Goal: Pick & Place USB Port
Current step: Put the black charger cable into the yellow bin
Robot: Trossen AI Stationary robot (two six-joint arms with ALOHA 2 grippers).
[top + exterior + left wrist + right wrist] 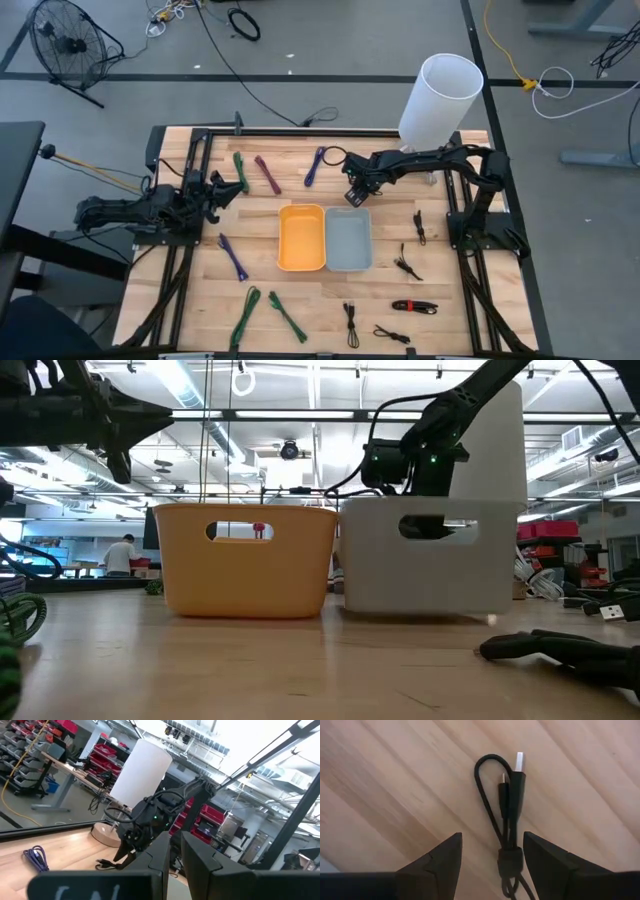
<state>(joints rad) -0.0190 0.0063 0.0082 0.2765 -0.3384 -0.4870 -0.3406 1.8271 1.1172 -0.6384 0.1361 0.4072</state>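
Right gripper [492, 857] spread wide, straddling the bundled black USB cable [509, 815]; cable's long axis runs lengthwise through the finger gap. Right arm nearer.

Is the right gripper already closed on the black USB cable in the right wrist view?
No, the right gripper is open, its fingers either side of the black USB cable lying on the table.

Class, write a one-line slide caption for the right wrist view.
Right gripper open, its fingers either side of a coiled black USB cable lying on the wooden table.
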